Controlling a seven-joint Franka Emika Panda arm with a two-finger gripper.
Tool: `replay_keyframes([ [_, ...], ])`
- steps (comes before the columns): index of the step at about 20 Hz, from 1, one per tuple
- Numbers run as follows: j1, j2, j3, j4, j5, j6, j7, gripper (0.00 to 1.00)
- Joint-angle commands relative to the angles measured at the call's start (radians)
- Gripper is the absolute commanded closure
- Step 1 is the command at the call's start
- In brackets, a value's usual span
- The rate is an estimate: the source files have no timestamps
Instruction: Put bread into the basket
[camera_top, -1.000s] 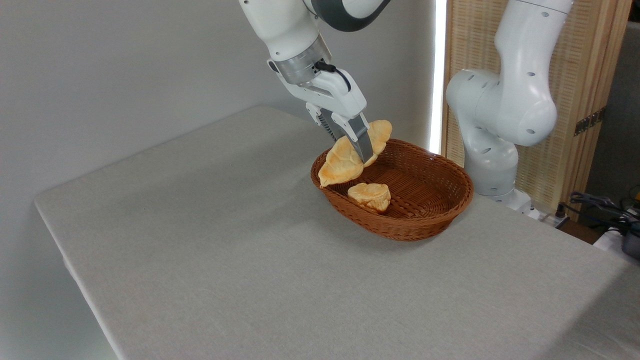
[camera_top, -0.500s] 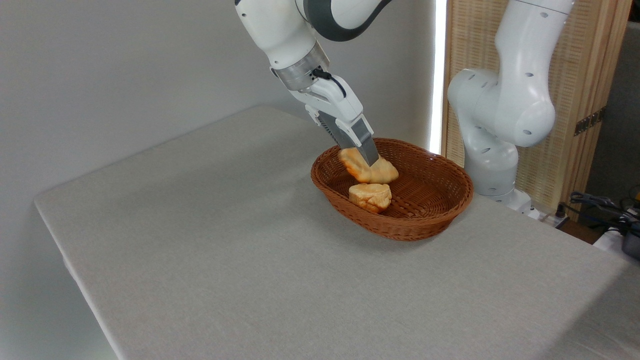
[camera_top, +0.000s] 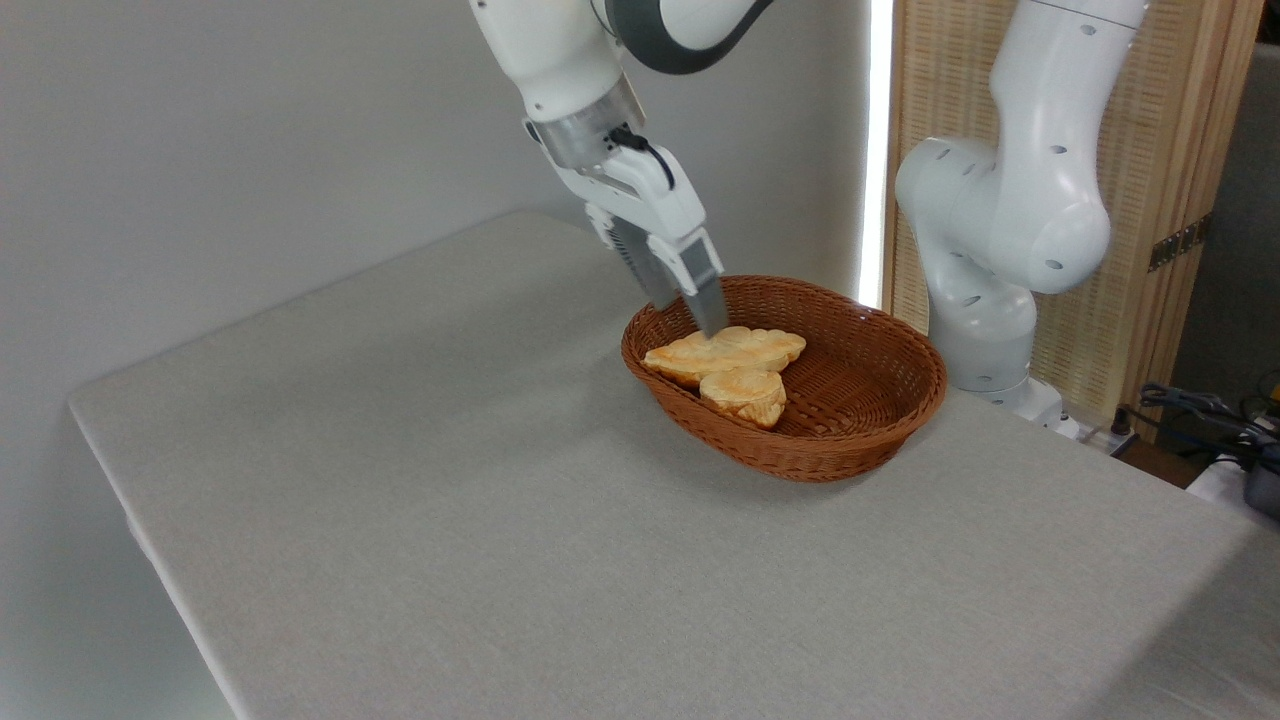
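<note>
Fingers (camera_top: 706, 300) angle down into the basket's near-left end, tips at the bread's top surface; they stand parted, not pinching it. Gripper (camera_top: 708, 322) hangs from the white arm. Bread (camera_top: 722, 352) lies flat inside the basket (camera_top: 880, 420), left half. Smaller bread piece (camera_top: 742, 393) sits just in front, touching it. Basket rests on grey table (camera_top: 420, 480).

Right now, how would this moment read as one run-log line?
bread: lying flat in basket | small bread piece: beside it, touching | tool: just above bread, grip open | stage: placement apparently done
</note>
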Motion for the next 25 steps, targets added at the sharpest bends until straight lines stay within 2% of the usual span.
replay_keyframes([
  [1,-0.003,-0.003,0.066,0.06,-0.012,0.102,0.019,0.0],
  [4,-0.003,0.014,0.109,0.098,-0.01,0.171,0.019,0.0],
  [10,-0.003,0.156,0.196,0.304,-0.013,0.197,0.021,0.0],
  [12,-0.003,0.196,0.23,0.35,-0.039,0.205,0.022,0.0],
  [16,0.004,0.302,0.247,0.486,-0.054,0.216,0.021,0.0],
  [18,0.004,0.353,0.263,0.547,-0.084,0.214,0.021,0.0],
  [23,0.004,0.371,0.276,0.557,-0.091,0.214,0.022,0.0],
  [25,0.004,0.373,0.278,0.557,-0.128,0.216,0.022,0.0],
])
